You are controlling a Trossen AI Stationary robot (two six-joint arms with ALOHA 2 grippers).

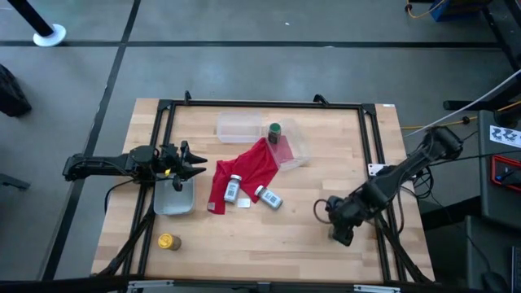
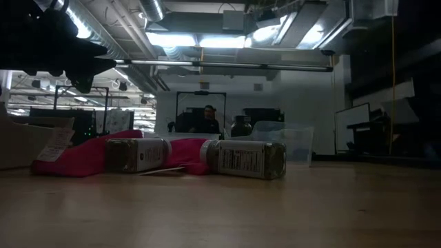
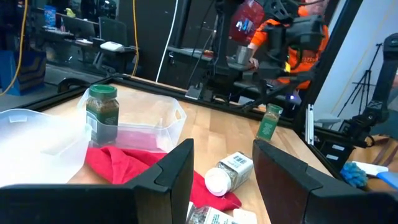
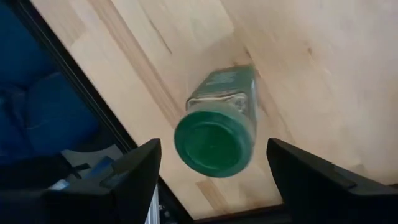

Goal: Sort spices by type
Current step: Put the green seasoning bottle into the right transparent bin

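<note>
Left gripper [image 1: 195,165]: at the counter's left, above a clear tub [image 1: 173,198]; fingers [image 3: 177,165] spread apart, holding nothing.
Yellow jar [image 1: 166,242]: near-left corner of the counter [image 1: 309,236], upright.
Silver-grey jars: one [image 1: 233,188] lying on the red cloth [image 1: 244,171], one [image 1: 269,197] lying just right of it.
Green-capped jar [image 1: 274,133]: upright in the far clear tub [image 1: 297,146].
Second green-capped jar [image 4: 221,121]: upright on the counter, below the right gripper.
Right gripper [image 1: 340,233]: near-right; fingers [image 4: 140,171] apart, gripping nothing.
</note>
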